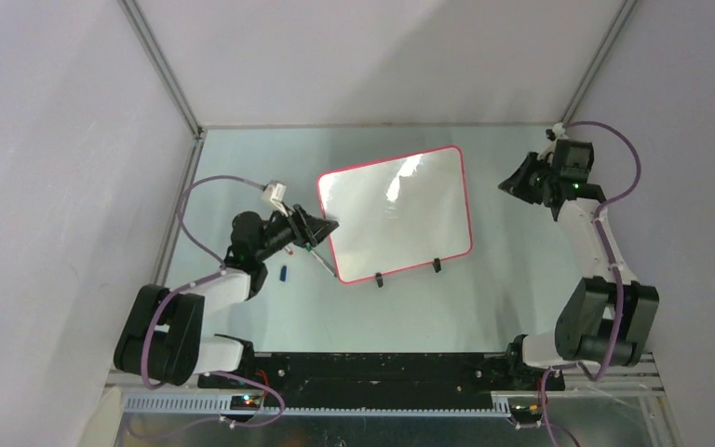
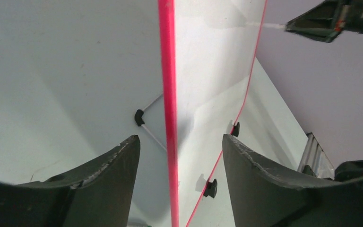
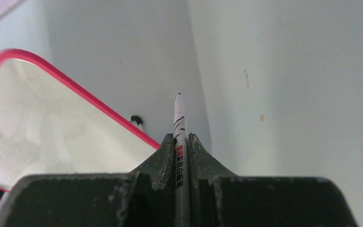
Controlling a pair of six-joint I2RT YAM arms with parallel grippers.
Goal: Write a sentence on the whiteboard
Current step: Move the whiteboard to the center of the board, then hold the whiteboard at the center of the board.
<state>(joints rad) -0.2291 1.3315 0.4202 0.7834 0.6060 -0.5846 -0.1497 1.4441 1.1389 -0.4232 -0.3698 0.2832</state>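
**Top external view, lower edge upward.** Showing a black mounting rail [image 1: 363, 368] across the bottom. Above it, showing a pale green-white table [image 1: 428, 307] reaching up to lilac-grey walls [image 1: 382, 56] edged by slanting aluminium posts [image 1: 163, 65].

**Board and grippers.** Showing the whiteboard [image 1: 396, 214] mid-frame, resting on two black feet [image 1: 379, 278] at its lower edge. Turning its red-framed glossy face up to the camera, with a bright glare in the upper part.
- Placing the left gripper [image 1: 328, 226] at centre-left, right at the board's left edge. In the left wrist view, spreading both dark fingers [image 2: 99, 179] wide on either side of the red frame and touching it with neither.
- Placing the right gripper [image 1: 514, 182] at upper right, well apart from the board's right edge. In the right wrist view, pinching a white marker [image 3: 178, 118] between closed fingers, dark tip pointing away from the camera. Showing the board's red corner at that view's left.

**Surroundings.** Showing a small blue cap [image 1: 285, 273] lying on the table at centre-left, just beside the left arm. Showing a thin stick [image 1: 324, 264] slanting between the cap and the board's lower left corner, too small to identify. Showing purple cables [image 1: 186, 200] looping along both arms.
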